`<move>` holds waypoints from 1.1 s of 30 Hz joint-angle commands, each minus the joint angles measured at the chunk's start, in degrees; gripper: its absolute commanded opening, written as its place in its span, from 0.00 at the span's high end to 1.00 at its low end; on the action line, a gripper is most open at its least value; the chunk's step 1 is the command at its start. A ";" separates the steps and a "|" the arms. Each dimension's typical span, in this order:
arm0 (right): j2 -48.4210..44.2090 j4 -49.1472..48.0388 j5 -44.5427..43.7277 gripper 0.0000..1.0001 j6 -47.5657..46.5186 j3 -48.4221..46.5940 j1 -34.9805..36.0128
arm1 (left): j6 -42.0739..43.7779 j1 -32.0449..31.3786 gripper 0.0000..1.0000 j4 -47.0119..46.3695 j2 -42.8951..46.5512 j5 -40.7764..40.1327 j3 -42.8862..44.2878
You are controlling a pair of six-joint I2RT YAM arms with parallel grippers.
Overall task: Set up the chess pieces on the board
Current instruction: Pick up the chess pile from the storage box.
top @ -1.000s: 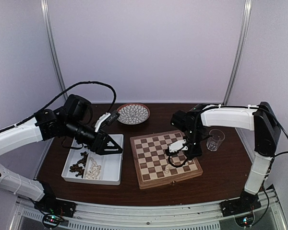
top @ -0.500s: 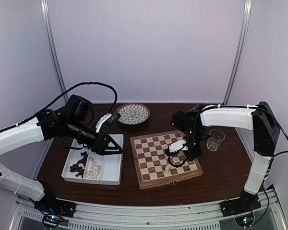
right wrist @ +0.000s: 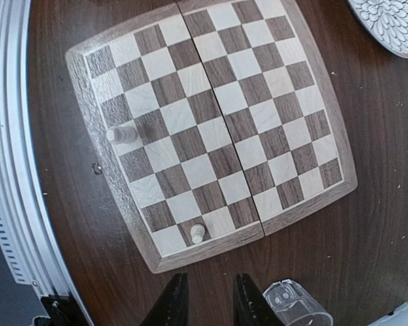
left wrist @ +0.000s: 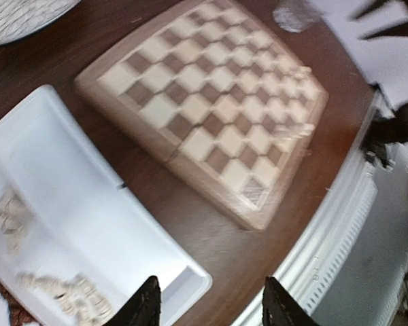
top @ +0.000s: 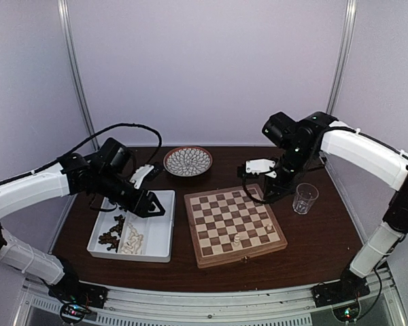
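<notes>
The board (top: 221, 214) lies at the table's middle, also in the right wrist view (right wrist: 224, 115) and the left wrist view (left wrist: 211, 102). Two cream chess pieces stand on it: one near the front edge (top: 237, 240) (right wrist: 121, 133) and one by the right edge (top: 268, 227) (right wrist: 198, 233). More cream pieces (top: 131, 239) (left wrist: 68, 297) and dark pieces (top: 112, 234) lie in the white tray (top: 156, 231). My left gripper (top: 158, 211) (left wrist: 211, 309) is open and empty over the tray's right part. My right gripper (top: 257, 195) (right wrist: 209, 305) is open and empty, raised above the board's far right edge.
A clear glass (top: 304, 198) (right wrist: 292, 302) stands right of the board, close to my right gripper. A round patterned plate (top: 188, 161) (right wrist: 391, 20) sits behind the board. The table's front metal rail (left wrist: 340, 224) runs along the near edge.
My right arm has lifted off the board and pulled back toward the far right, leaving both cream pieces standing. My left gripper has shifted slightly over the tray.
</notes>
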State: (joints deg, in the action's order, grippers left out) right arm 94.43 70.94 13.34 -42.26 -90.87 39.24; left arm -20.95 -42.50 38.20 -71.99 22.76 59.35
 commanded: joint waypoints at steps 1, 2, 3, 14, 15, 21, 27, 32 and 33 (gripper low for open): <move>-6.46 -3.90 10.80 0.74 4.14 4.83 -3.45 | -5.45 3.72 0.53 11.79 -4.67 -20.21 1.28; -8.17 -6.10 12.68 0.74 4.98 7.18 -4.32 | -6.62 3.74 0.54 15.06 -5.78 -22.77 1.96; -9.60 -8.50 13.96 0.74 5.83 9.52 -5.11 | -7.47 3.74 0.54 17.16 -6.78 -25.28 2.53; -16.27 -16.62 17.41 0.73 9.30 20.86 -7.59 | -10.43 3.74 0.63 22.83 -15.87 -32.30 3.95; -16.29 -16.63 17.48 0.73 9.30 20.95 -7.58 | -10.54 3.74 0.63 22.68 -16.83 -31.90 4.01; -16.71 -17.72 18.04 0.73 9.21 22.36 -7.60 | -13.65 3.74 0.68 17.55 -18.38 -29.49 2.35; -16.95 -17.77 18.73 0.73 8.97 22.83 -7.60 | -13.12 3.74 0.70 15.65 -21.75 -29.57 3.04; -17.58 -18.12 18.65 0.73 8.86 23.56 -7.60 | -11.70 3.58 0.74 16.24 -25.75 -27.48 4.06; -17.66 -18.17 18.60 0.73 8.86 23.69 -7.60 | -11.56 3.43 0.75 16.63 -26.23 -27.96 4.25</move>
State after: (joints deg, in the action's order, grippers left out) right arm 78.76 53.98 31.11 -34.02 -68.38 31.94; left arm -33.34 -38.68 55.07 -96.03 -6.28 62.00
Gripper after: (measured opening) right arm 0.268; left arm 0.260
